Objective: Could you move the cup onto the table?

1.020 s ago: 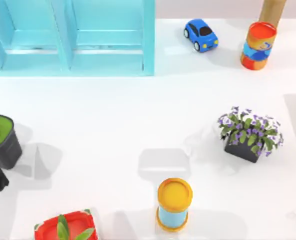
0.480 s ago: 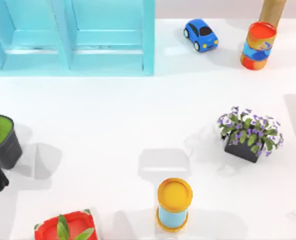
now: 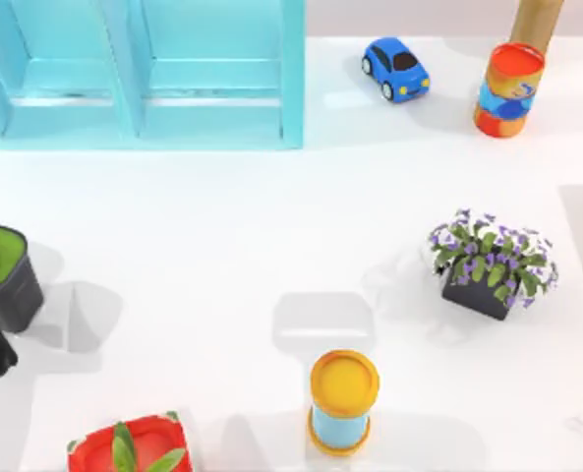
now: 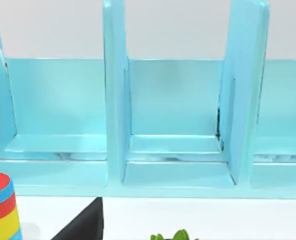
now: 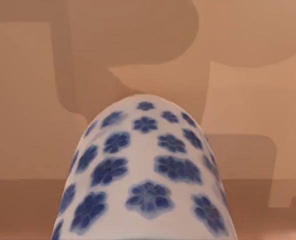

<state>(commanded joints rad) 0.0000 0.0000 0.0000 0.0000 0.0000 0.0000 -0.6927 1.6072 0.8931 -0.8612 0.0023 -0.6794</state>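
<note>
Right wrist view: the cup point(image 5: 147, 175) sits directly in front of the right tool's camera, very close, its white wall with blue flowers curving up from below. Behind it is a tan-brown surface crossed by blocky shadows. The tool's own fingers are not visible here, so I cannot tell whether it is open or has hold of the cup. Whether the cup rests on that brown surface or hangs clear of it is also not resolvable.

Top view: the tabletop point(image 3: 222, 226) carries a shelf point(image 3: 144, 79), a toy car point(image 3: 396, 69), an orange canister point(image 3: 508, 88), a flower pot point(image 3: 490, 264), a yellow-lidded canister point(image 3: 342, 401), a dark pot point(image 3: 6, 270) and a red planter point(image 3: 129, 447).

Left wrist view: the left arm faces the shelf's bays point(image 4: 175, 120), well away from the cup; it looks parked.

Judgement: step in hand is the approach or grasp at the cup, off the white tabletop. Transfer not yet done. The next move calls for a confirmed grip, then a carry to bare tabletop between the pots and canisters, and an upright set-down.
</note>
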